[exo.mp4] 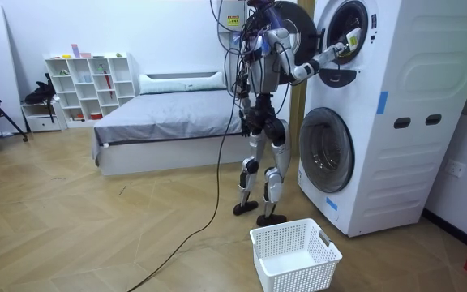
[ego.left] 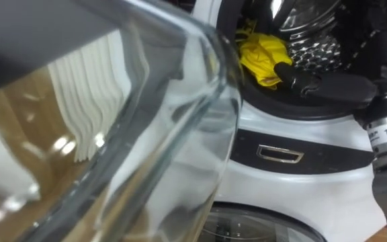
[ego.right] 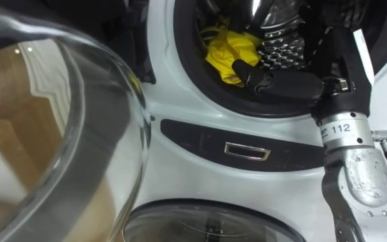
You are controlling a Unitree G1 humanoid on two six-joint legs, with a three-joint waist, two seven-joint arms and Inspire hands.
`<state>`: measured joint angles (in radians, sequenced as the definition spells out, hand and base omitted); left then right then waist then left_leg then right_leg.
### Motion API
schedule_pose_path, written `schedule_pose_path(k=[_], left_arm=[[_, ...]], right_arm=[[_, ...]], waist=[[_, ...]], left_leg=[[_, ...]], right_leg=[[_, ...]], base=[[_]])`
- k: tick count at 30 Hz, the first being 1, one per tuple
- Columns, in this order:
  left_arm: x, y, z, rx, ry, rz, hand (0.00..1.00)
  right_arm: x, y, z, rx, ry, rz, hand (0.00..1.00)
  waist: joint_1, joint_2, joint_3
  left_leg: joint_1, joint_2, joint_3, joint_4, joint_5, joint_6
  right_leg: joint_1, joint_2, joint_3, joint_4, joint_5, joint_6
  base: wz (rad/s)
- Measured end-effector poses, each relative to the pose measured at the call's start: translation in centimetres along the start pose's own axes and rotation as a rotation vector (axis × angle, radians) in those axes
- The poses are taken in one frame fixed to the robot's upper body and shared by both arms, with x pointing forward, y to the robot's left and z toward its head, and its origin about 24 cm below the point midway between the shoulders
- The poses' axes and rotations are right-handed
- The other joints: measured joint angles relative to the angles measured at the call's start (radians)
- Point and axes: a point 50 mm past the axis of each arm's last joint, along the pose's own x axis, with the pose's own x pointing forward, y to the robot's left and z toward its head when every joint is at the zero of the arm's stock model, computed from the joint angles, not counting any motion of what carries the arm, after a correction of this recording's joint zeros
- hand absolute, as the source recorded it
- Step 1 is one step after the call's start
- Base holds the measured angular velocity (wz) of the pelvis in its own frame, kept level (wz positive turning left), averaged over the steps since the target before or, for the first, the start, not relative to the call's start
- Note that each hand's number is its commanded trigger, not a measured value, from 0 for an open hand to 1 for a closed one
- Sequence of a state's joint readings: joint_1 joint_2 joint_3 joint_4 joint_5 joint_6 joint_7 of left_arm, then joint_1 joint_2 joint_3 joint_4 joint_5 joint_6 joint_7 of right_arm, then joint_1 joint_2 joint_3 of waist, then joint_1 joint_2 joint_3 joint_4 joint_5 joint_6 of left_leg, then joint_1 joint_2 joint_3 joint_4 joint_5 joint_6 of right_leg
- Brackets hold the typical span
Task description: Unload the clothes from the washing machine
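A yellow cloth point(ego.left: 264, 57) lies bunched at the front left of the upper washing machine's drum point(ego.left: 318, 48), against the dark door seal. My right hand point(ego.left: 328, 86) comes in from the right over the drum's lower rim, its black fingers stretched out leftward. Their tips touch the right edge of the yellow cloth point(ego.right: 230, 54). In the room view I stand close in front of the stacked white machines, right hand point(exo.mp4: 349, 40) raised into the upper opening.
The upper machine's open glass door point(ego.left: 146, 134) swings out close on the left. Below the drum is a dark panel with a metal handle point(ego.left: 279, 154), then the lower machine's round door point(exo.mp4: 327, 150). A white laundry basket point(exo.mp4: 294, 255) stands on the floor beside me; a bed point(exo.mp4: 164, 122) lies further off.
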<state>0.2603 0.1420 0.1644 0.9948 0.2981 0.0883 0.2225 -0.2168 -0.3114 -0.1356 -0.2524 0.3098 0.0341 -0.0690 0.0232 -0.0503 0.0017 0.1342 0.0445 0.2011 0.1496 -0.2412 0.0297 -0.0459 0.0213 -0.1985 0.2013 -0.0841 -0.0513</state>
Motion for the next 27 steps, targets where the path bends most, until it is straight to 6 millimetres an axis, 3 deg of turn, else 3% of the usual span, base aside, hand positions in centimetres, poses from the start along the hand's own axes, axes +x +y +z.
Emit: schedule_pose_path(k=[12, 21, 23, 27], left_arm=[[-0.1, 0.0, 0.1, 0.010, 0.002, 0.009, 0.00], [0.3, 0.8, 0.3, 0.033, 0.026, 0.015, 0.00], [0.3, 0.9, 0.4, 0.039, 0.035, 0.014, 0.00], [0.4, 1.2, 0.3, 0.047, 0.058, 0.019, 0.00]], right_arm=[[0.2, -0.1, -0.4, -0.082, 0.024, 0.027, 0.00], [4.5, -0.6, -2.1, -0.140, 0.138, 0.065, 0.00], [5.9, -1.2, -2.2, -0.193, 0.165, 0.050, 0.00], [7.3, -2.6, -1.6, -0.282, 0.186, 0.034, 0.00]], waist=[[0.011, -0.008, -0.0056], [0.013, -0.044, -0.0097], [0.014, -0.059, -0.0029], [0.032, -0.067, -0.0068]], left_leg=[[-0.002, 0.000, 0.000, 0.000, 0.000, 0.000], [-0.002, -0.003, -0.001, 0.004, 0.000, 0.001], [-0.005, -0.003, -0.001, 0.004, 0.000, 0.001], [-0.013, -0.001, -0.004, 0.004, 0.000, 0.000]], right_leg=[[0.003, 0.000, -0.006, 0.001, 0.000, 0.000], [0.005, -0.004, -0.007, 0.008, 0.000, 0.000], [0.004, -0.004, -0.008, 0.006, 0.000, -0.001], [-0.007, -0.001, -0.014, 0.002, 0.000, -0.001]], base=[[0.00], [0.00], [0.00], [0.01]])
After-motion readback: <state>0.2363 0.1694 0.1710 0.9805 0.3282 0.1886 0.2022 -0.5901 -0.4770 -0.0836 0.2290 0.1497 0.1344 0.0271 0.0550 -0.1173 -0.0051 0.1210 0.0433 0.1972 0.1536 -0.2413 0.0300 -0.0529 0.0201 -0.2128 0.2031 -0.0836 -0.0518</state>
